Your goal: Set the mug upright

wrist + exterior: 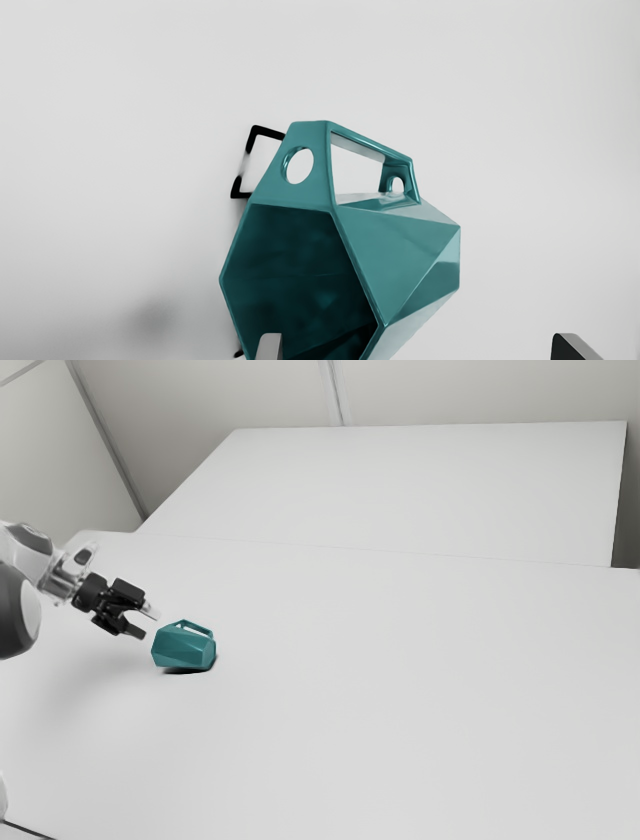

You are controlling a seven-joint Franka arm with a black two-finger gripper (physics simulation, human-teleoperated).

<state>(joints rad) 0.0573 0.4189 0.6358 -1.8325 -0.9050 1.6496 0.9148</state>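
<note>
Mug lies on its side on the table, mouth toward my fingers, handle uppermost, base facing the exterior view's right. Fingers wide apart, holding nothing; a small gap to the mug in the exterior view. Upright not met as things lie. By my reckoning, what's left: a grip, the turn onto its base, a clean release.

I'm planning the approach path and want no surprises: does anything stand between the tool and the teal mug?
Nothing visible stands in the way: the open tool is just short of the mug, which lies on its side, mouth facing the tool.
</note>
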